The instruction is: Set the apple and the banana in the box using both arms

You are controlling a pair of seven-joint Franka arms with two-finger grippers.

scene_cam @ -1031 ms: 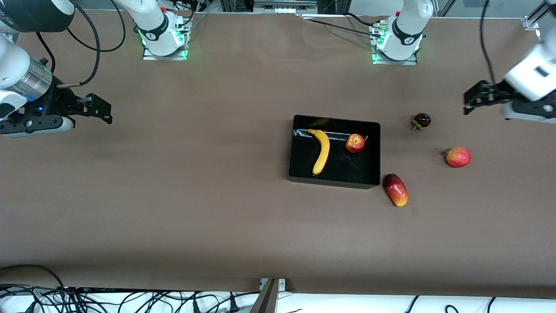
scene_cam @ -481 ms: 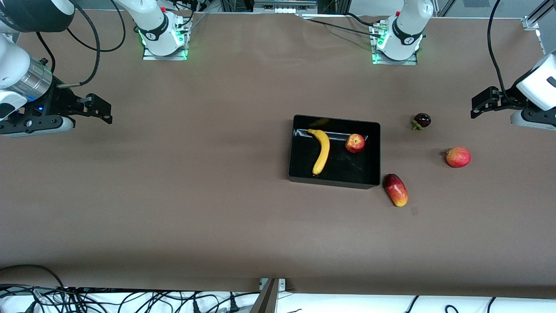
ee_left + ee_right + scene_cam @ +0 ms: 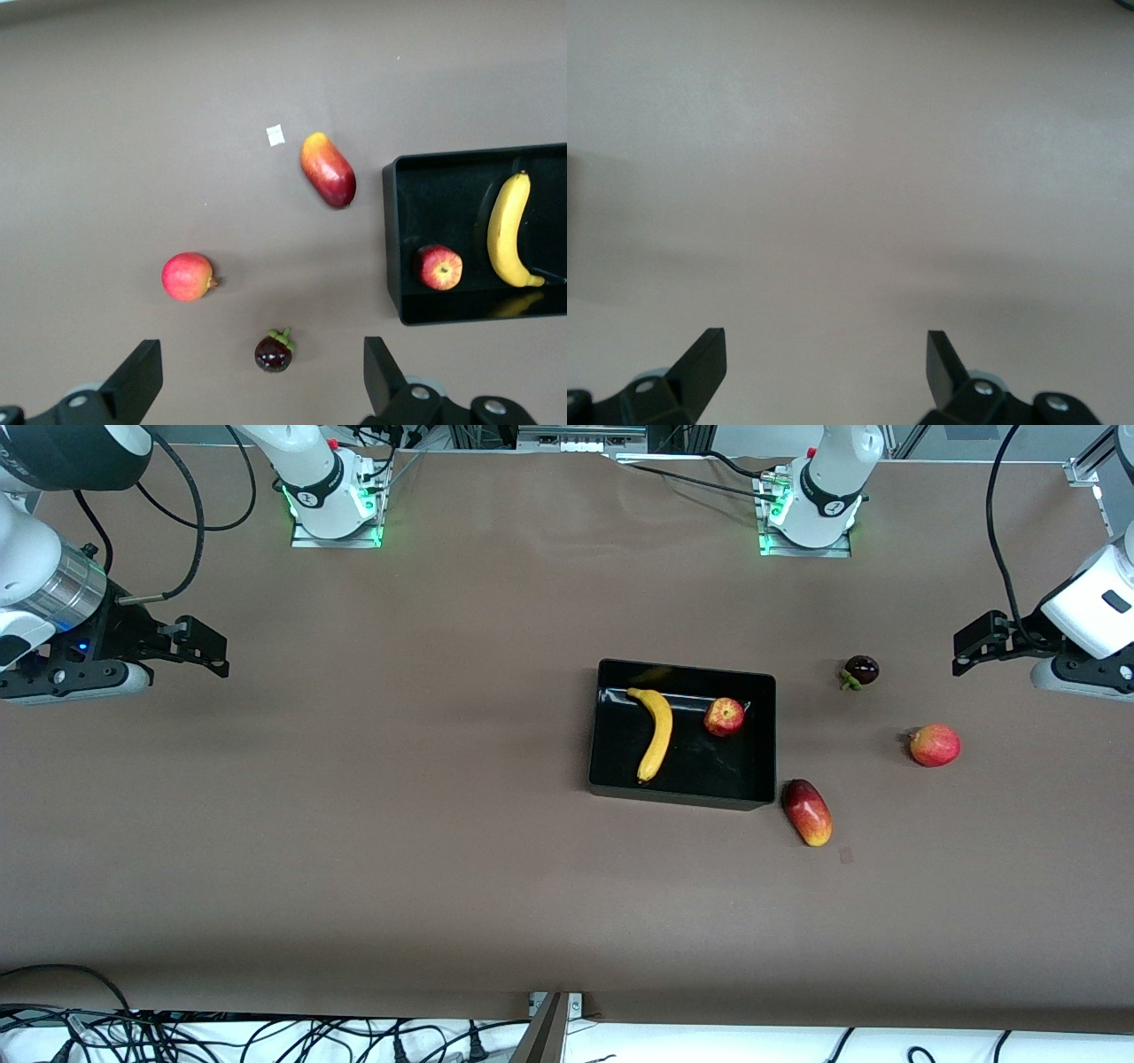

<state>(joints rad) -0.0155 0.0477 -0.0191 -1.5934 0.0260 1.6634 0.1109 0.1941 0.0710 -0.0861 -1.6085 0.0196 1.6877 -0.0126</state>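
Front view shows the box (image 3: 682, 735) sitting toward the left arm's end of the table (image 3: 399, 824), roughly midway between the edge by the bases and the edge nearest the camera. Inside it the banana (image 3: 654, 732) lies lengthwise along the wall toward the right arm's end, and the apple (image 3: 725, 716) rests near the wall toward the left arm's end, apart from the banana.

Three other fruits lie on the bare table toward the left arm's end: an oblong red-and-yellow fruit (image 3: 807, 812) just beside the box's corner nearest the camera, a round red fruit (image 3: 935, 745) well apart from the box, and a small dark purple fruit (image 3: 860, 671) between the box and the left gripper.

The left gripper (image 3: 970, 645) hangs over the tabletop inside the edge at the left arm's end, forearm angled down and fingers pointing straight down at the table; its fingers (image 3: 135, 382) stand wide apart with nothing between them.

The right gripper (image 3: 202, 648) is held over the tabletop inside the edge at the right arm's end, its wrist pointing straight down, and its fingers (image 3: 700, 363) are likewise spread wide over bare tabletop.
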